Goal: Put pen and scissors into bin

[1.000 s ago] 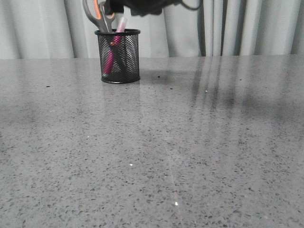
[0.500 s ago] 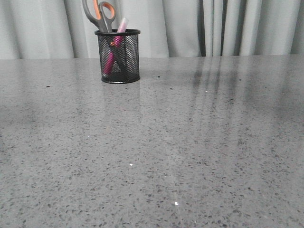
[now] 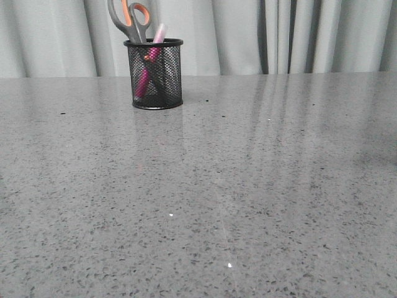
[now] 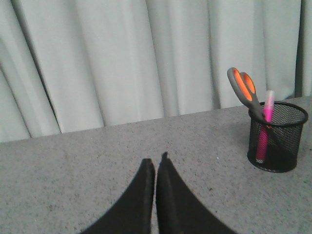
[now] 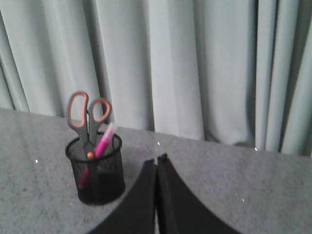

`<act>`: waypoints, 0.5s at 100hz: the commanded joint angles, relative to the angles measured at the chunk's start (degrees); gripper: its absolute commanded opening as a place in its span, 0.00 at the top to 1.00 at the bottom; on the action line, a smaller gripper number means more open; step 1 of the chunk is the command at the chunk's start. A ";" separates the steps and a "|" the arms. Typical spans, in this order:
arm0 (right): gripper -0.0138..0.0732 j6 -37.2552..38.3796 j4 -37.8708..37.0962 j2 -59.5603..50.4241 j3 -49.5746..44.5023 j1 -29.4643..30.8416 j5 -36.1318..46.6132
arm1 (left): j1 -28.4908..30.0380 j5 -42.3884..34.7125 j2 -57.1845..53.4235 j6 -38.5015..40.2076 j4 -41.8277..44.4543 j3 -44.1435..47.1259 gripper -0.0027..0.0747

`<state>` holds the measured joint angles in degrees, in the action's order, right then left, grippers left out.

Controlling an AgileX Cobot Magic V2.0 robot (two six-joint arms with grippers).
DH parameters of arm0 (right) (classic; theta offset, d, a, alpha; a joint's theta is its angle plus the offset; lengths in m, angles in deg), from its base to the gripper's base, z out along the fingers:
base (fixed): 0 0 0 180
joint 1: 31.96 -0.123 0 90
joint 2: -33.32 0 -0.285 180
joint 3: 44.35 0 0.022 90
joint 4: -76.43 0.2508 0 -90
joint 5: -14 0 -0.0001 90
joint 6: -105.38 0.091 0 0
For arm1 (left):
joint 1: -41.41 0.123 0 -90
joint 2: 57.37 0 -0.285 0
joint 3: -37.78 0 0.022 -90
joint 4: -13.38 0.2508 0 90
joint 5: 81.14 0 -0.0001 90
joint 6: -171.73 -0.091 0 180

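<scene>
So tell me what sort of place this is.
Probably a lab or studio test bench, not a lived-in office: a bare grey speckled table, pale curtains as a backdrop, and one black mesh bin holding scissors and a pen.

Bin [image 3: 154, 74]: small black wire-mesh cylinder with solid rim and base, standing upright on the desk [image 3: 248, 186] toward its far left. Scissors [image 3: 131, 22]: blades down inside the bin, dark grey handles with orange-lined finger loops projecting above the rim, orange pivot dot visible through the mesh. Pen [image 3: 149, 62]: slim magenta body seen through the mesh, leaning inside the bin, its pale pink cap rising just past the rim beside the scissors' handles.
</scene>
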<state>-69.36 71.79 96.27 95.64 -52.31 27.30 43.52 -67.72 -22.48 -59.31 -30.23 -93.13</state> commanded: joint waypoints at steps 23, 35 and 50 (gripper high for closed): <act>0.92 -0.50 2.44 -20.21 -21.36 1.74 5.04 | 0.11 -3.51 -18.99 0.63 -4.46 12.50 0.99; 0.92 -0.50 2.84 -25.25 -25.76 1.74 5.04 | 0.11 -2.95 -22.95 0.63 -4.56 14.11 0.99; 0.92 -0.50 2.84 -28.25 -28.37 1.74 5.04 | 0.11 -1.64 -23.86 0.74 -4.71 14.25 0.99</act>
<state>-69.36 74.47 69.11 66.77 -50.88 27.44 43.52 -67.47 -46.81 -59.24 -33.45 -77.42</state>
